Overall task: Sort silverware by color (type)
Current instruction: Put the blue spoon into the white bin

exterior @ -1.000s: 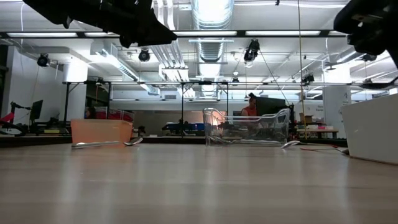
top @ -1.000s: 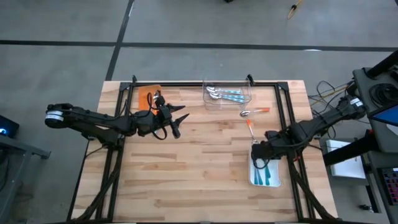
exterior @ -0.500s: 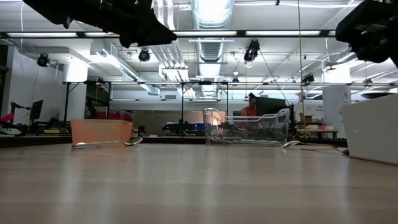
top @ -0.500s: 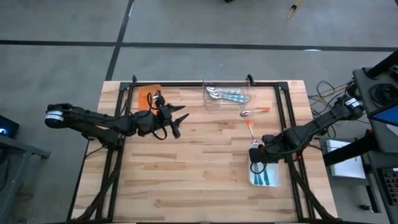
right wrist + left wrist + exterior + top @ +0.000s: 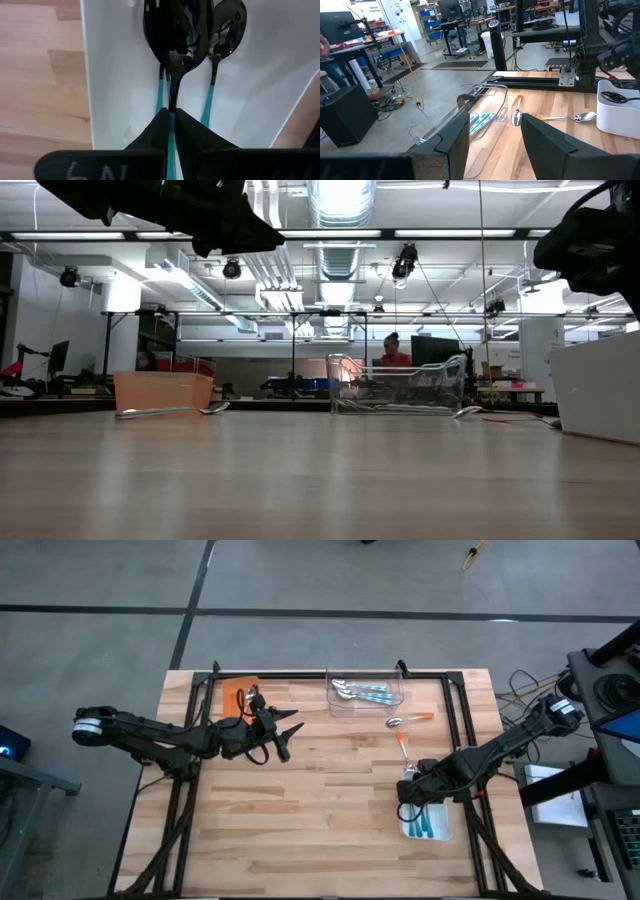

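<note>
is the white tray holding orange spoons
No, the right wrist view shows only teal-handled spoons lying in the white tray.

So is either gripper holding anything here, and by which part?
The right gripper is shut on a teal-handled spoon with a shiny black bowl, pinching its thin handle below the bowl, over the white tray. The left gripper is open and holds nothing.

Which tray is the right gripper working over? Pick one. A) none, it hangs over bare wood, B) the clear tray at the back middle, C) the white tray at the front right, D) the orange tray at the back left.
C: the high view puts the right gripper at the white tray, and its wrist view shows the shut fingers pinching a teal-handled spoon inside that tray.
</note>
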`<state>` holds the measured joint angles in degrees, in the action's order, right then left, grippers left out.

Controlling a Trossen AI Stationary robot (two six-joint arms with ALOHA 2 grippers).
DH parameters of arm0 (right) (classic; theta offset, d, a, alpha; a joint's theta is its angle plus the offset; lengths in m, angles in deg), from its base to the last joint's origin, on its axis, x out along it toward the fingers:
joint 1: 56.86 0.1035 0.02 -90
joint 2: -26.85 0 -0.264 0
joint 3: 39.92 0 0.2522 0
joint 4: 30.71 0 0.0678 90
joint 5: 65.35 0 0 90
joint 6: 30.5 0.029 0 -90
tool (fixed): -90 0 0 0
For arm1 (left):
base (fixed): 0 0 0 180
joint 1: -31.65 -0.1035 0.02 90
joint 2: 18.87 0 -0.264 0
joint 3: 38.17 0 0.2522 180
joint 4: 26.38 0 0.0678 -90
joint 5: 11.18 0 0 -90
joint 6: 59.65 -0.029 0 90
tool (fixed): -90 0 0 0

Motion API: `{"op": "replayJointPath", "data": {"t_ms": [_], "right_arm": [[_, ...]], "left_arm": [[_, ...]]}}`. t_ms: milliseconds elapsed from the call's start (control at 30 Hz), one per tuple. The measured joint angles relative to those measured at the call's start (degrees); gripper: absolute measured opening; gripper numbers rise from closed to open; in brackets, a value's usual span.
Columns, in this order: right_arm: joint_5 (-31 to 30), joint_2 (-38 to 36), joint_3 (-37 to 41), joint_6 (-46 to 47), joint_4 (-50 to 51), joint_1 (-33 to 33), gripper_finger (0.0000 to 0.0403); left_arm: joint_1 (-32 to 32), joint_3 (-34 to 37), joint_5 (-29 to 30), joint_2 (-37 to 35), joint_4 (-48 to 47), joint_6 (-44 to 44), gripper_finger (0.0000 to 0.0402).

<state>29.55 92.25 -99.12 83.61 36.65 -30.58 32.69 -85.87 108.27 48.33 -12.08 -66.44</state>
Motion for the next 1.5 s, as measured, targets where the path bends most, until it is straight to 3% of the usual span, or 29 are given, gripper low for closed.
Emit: {"op": "replayJointPath", "data": {"t_ms": [1500], "right_arm": [[0.7,12.8,0.9,-3.1,-5.5,0.1,0.0009]], "left_arm": [[0.0,0.0,0.0,0.0,-0.4,0.0,0.0160]]}}
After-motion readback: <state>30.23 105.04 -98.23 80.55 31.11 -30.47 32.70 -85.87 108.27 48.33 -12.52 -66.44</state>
